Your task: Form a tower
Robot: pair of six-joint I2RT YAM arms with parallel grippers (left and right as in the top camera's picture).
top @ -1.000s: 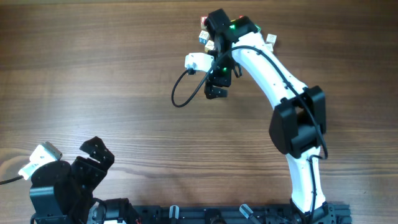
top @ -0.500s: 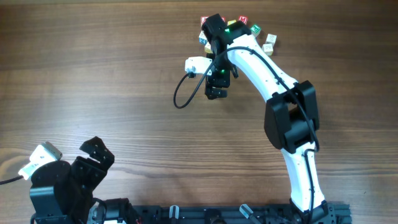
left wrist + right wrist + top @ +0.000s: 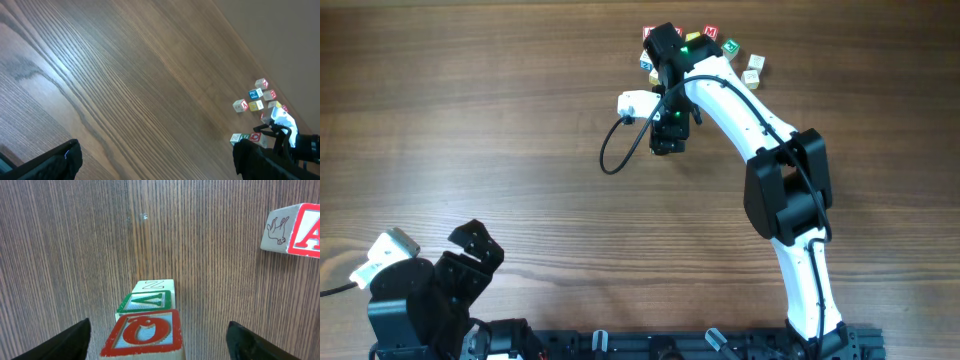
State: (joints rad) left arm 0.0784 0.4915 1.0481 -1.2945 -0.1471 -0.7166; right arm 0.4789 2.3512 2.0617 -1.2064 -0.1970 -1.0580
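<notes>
My right pincer [image 3: 159, 326] hangs over the tower [image 3: 145, 302] with its fingers [image 3: 70, 340] spread wide. One stands on each side, with a strip of bare tabletop [image 3: 75, 240] between finger and cubes, so nothing is gripped. The tower sits on the far part of the tabletop, showing me a red O nearest, then a green-framed letter, then a Z. A loose cube [image 3: 292, 230] with a red A lies off to one side, well apart. My left pincer [image 3: 156, 150] is wide too, down at the near edge and holding nothing.
</notes>
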